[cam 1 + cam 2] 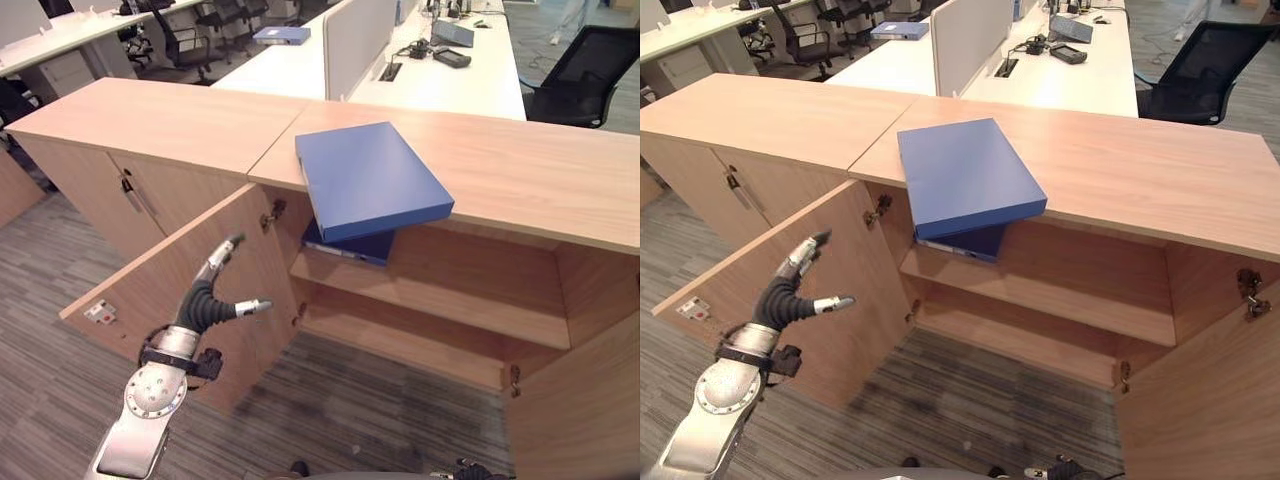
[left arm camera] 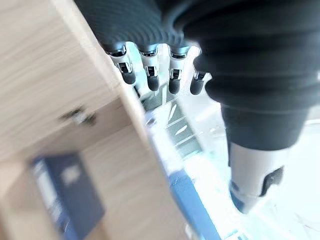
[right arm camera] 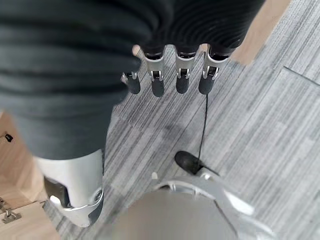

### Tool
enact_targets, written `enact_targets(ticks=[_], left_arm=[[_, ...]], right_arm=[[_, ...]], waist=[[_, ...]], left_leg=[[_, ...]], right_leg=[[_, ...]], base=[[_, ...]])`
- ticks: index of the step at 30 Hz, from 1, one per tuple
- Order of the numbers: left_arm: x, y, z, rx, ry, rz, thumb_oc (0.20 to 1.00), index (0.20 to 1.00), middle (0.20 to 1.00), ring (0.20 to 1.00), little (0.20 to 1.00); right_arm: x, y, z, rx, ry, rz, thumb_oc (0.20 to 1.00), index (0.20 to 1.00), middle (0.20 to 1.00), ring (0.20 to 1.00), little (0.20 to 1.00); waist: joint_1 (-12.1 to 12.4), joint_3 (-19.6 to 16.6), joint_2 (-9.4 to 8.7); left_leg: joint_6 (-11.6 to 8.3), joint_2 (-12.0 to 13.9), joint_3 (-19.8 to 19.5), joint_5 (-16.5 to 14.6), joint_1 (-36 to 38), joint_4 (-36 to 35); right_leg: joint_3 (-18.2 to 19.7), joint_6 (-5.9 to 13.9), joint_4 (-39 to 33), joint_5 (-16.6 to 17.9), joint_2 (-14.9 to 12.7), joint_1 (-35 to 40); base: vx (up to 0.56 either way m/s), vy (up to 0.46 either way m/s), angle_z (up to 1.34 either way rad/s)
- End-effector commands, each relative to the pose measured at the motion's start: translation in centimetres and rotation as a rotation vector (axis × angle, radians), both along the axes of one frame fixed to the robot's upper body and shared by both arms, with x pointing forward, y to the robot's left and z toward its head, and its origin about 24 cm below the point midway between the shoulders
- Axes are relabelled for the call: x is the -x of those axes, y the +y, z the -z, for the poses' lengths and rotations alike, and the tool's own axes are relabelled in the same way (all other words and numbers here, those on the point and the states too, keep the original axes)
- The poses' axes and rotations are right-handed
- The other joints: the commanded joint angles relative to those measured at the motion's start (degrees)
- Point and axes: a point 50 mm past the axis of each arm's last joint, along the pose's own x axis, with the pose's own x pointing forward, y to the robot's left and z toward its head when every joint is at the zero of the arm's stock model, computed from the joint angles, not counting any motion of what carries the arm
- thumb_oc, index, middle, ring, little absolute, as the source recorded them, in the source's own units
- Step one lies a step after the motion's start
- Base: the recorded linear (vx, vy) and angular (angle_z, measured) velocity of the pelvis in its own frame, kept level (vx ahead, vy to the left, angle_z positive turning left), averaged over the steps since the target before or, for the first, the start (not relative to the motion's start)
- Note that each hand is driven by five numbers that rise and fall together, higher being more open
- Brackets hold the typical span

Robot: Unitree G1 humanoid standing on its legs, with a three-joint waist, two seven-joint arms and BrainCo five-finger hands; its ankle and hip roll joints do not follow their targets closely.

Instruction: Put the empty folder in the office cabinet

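The cabinet doors (image 1: 190,290) are standing open, so that part is done. The blue folder (image 1: 370,178) is lying on top of the cabinet (image 1: 520,170), sticking out over the edge. Another folder (image 1: 352,247) is sitting on the shelf (image 1: 430,290) below. My left hand (image 1: 212,295) is at 8 o'clock from the folder, fingers wide, holding nothing. My right hand (image 3: 170,75) is hanging wide and holding nothing too. I am still needing to pick the folder up and put it inside.

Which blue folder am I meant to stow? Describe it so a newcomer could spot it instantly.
Start at the long wooden office cabinet with its doors swung open. On its top, above the open compartment, lies a blue folder, flat and skewed, one corner jutting past the front edge. Its neighbour, a darker blue folder, sits below it inside on the upper shelf; another blue one lies on the far white desk.
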Motion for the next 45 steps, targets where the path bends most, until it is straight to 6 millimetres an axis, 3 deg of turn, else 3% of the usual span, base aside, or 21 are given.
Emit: enact_targets(ticks=[1, 5, 10, 15, 19, 29, 35, 37, 39, 42, 43, 45], left_arm=[[0.0, -0.4, -3.2, -0.129, -0.240, -0.003, 1.000, 1.000, 1.000, 1.000, 1.000], [-0.7, -1.5, -4.3, -0.217, -0.320, 0.020, 1.000, 1.000, 1.000, 1.000, 1.000], [-2.4, -4.6, -6.6, -0.417, -0.492, 0.111, 1.000, 1.000, 1.000, 1.000, 1.000], [-6.5, -12.3, -9.9, -0.615, -0.718, 0.248, 1.000, 1.000, 1.000, 1.000, 1.000], [-9.5, -15.1, -9.4, -0.743, -0.707, 0.207, 1.000, 1.000, 1.000, 1.000, 1.000], [-9.5, -14.6, -10.7, -0.670, -0.729, 0.159, 1.000, 1.000, 1.000, 1.000, 1.000], [-10.2, -14.1, -11.2, -0.618, -0.713, 0.089, 1.000, 1.000, 1.000, 1.000, 1.000], [-10.3, -13.9, -11.2, -0.618, -0.705, 0.078, 1.000, 1.000, 1.000, 1.000, 1.000], [-10.6, -13.4, -10.7, -0.625, -0.674, 0.052, 1.000, 1.000, 1.000, 1.000, 1.000], [-11.0, -12.9, -10.4, -0.613, -0.644, 0.017, 1.000, 1.000, 1.000, 1.000, 1.000], [-11.1, -12.7, -10.1, -0.600, -0.628, 0.002, 1.000, 1.000, 1.000, 1.000, 1.000], [-11.4, -12.7, -10.2, -0.594, -0.626, -0.029, 1.000, 1.000, 1.000, 1.000, 1.000]], right_arm=[[-1.0, 1.6, 0.3, 0.014, 0.004, -0.073, 1.000, 1.000, 1.000, 1.000, 1.000], [-0.9, 1.9, 0.4, 0.014, 0.005, -0.085, 1.000, 1.000, 1.000, 1.000, 1.000], [-0.9, 1.8, 0.3, 0.031, 0.004, -0.092, 1.000, 1.000, 1.000, 1.000, 1.000], [-1.7, 0.7, 0.0, 0.067, 0.004, -0.105, 1.000, 1.000, 1.000, 1.000, 1.000], [-1.8, -0.1, -0.2, 0.089, 0.006, -0.084, 1.000, 1.000, 1.000, 1.000, 1.000], [-1.1, -0.5, -0.2, 0.088, 0.021, -0.061, 1.000, 1.000, 1.000, 1.000, 1.000], [-2.4, -0.7, -0.5, 0.103, -0.019, -0.081, 1.000, 1.000, 1.000, 1.000, 1.000], [-2.5, -0.8, -0.6, 0.108, -0.026, -0.083, 1.000, 1.000, 1.000, 1.000, 1.000], [-2.5, -0.9, -0.6, 0.117, -0.025, -0.092, 1.000, 1.000, 1.000, 1.000, 1.000], [-2.7, -1.0, -0.7, 0.131, -0.026, -0.099, 1.000, 1.000, 1.000, 1.000, 1.000], [-2.9, -1.3, -0.8, 0.141, -0.031, -0.097, 1.000, 1.000, 1.000, 1.000, 1.000], [-2.9, -1.5, -0.9, 0.151, -0.034, -0.089, 1.000, 1.000, 1.000, 1.000, 1.000]], waist=[[-0.30, -0.36, -3.53], [-0.81, -0.65, -3.62], [-2.27, -1.52, -3.59], [-4.88, -2.39, -3.28], [-5.96, -2.51, -3.07], [-6.31, -1.72, -3.15], [-6.28, -0.13, -3.52], [-6.20, 0.52, -3.91], [-5.86, 1.53, -4.79], [-5.11, 2.94, -5.15], [-4.57, 3.92, -5.30], [-4.58, 4.32, -5.87]], left_leg=[[-0.52, 1.28, -0.71, -5.07, 0.65, 0.17], [-0.68, 1.36, -0.47, -5.19, 0.84, 0.17], [-0.81, 1.30, 0.01, -5.59, 1.31, 0.17], [-0.52, 1.04, 0.56, -5.68, 1.40, 0.17], [-0.49, 1.07, 1.00, -5.90, 1.59, 0.17], [-1.34, 2.31, 0.93, -5.15, 1.21, 0.17], [-3.26, 5.42, 0.44, -3.29, 1.61, 0.36], [-3.50, 5.78, 0.27, -2.97, 1.02, 2.04], [-3.59, 6.85, -0.23, -4.20, -0.58, 8.43], [-2.72, 5.75, -2.60, -4.03, -3.31, 15.51], [-1.80, 3.61, -4.97, -2.88, -6.13, 18.02], [-0.63, -0.56, -6.87, -4.03, -11.72, 17.63]], right_leg=[[4.36, 5.60, 0.00, -1.41, -3.63, -1.38], [4.42, 5.74, 0.00, -1.50, -3.63, -1.24], [4.79, 6.00, 0.00, -1.35, -3.63, -1.10], [5.51, 6.09, 0.00, -0.75, -3.83, -1.64], [5.88, 6.19, 0.00, -0.75, -3.92, -1.83], [5.97, 5.53, 0.00, -1.36, -2.75, -2.10], [6.12, 3.64, 0.00, -2.98, 0.25, -1.21], [6.24, 3.12, 0.00, -2.79, 0.61, -1.02], [7.05, 2.03, 0.00, -3.66, 1.47, 0.11], [7.38, 1.29, 0.06, -3.68, 1.58, 0.65], [7.03, 1.16, 0.05, -3.57, 1.26, 0.59], [6.42, 1.55, 0.00, -3.58, 0.60, 0.66]], base=[[0.00, 0.000, 0.00], [0.00, 0.000, 0.00], [0.02, 0.005, -0.03], [0.00, 0.008, -0.07], [0.00, -0.004, -0.07], [0.00, -0.070, 0.00], [0.03, -0.175, 0.03], [0.03, -0.208, 0.02], [0.07, -0.232, 0.05], [-0.01, -0.092, -0.05], [-0.06, -0.032, -0.29], [-0.02, -0.014, -0.02]])
